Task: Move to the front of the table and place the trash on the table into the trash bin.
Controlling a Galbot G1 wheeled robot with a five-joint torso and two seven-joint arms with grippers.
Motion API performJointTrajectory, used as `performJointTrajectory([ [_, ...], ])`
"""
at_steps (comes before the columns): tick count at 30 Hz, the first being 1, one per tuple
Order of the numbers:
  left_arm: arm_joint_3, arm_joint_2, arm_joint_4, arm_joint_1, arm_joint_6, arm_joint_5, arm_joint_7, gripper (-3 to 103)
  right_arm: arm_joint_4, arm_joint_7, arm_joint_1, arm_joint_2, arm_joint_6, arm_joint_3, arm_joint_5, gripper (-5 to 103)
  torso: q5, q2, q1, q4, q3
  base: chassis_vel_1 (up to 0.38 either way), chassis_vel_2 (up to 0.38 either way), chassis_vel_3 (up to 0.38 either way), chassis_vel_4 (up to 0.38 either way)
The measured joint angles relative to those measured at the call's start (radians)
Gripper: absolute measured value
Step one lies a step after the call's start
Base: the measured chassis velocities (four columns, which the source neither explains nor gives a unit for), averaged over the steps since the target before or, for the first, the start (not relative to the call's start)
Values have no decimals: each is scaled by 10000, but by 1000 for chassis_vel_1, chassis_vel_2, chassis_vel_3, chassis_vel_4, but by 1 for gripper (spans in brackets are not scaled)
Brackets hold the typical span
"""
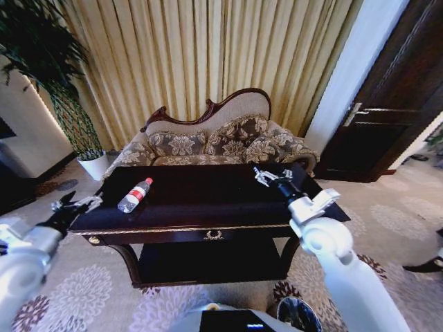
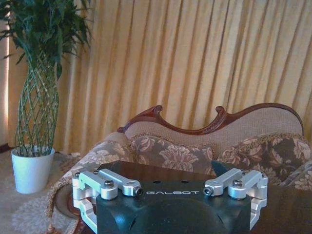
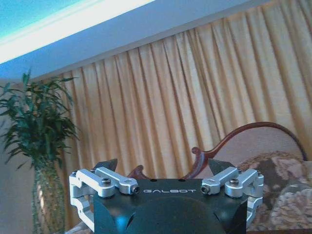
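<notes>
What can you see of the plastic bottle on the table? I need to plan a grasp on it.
The bottle is clear plastic with a red cap and a red-and-white label around its middle. It lies on its side on the dark glossy table, near the table's left front corner, cap pointing away toward the sofa. It looks empty or nearly so. Only the tabletop touches it; the left gripper hovers apart from it, past the table's left end.

desk (image 1: pixel 208 207) ahead of me | bottle (image 1: pixel 134 195) on its left part | sofa (image 1: pixel 214 142) behind desk | plant (image 1: pixel 66 104) far left | bin (image 1: pixel 299 315) near my right
</notes>
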Motion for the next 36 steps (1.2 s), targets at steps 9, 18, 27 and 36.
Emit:
performJointTrajectory([
  [9,378,902,162,-1034,2287,-447,-1731,100,-762,0,131,317,63,49,-255,100,3,0,0,0,0,0,0,0,0],
  [18,398,1460,278,-1206,2611,-314,-2267,100,-1215,0,661,209,-1151,-219,-421,100,6,0,-1,2,1,0,0,0,0],
  [27,766,2278,1343,-1733,2173,-68,-1089,100,-1336,-1,784,75,-1202,-140,-381,100,3,-1,-1,-2,0,0,0,0,0],
  [36,1675,2578,2112,-2091,1250,789,-73,100,-1641,-1,921,56,-919,-210,-454,100,2,-1,-1,2,0,0,0,0,0],
])
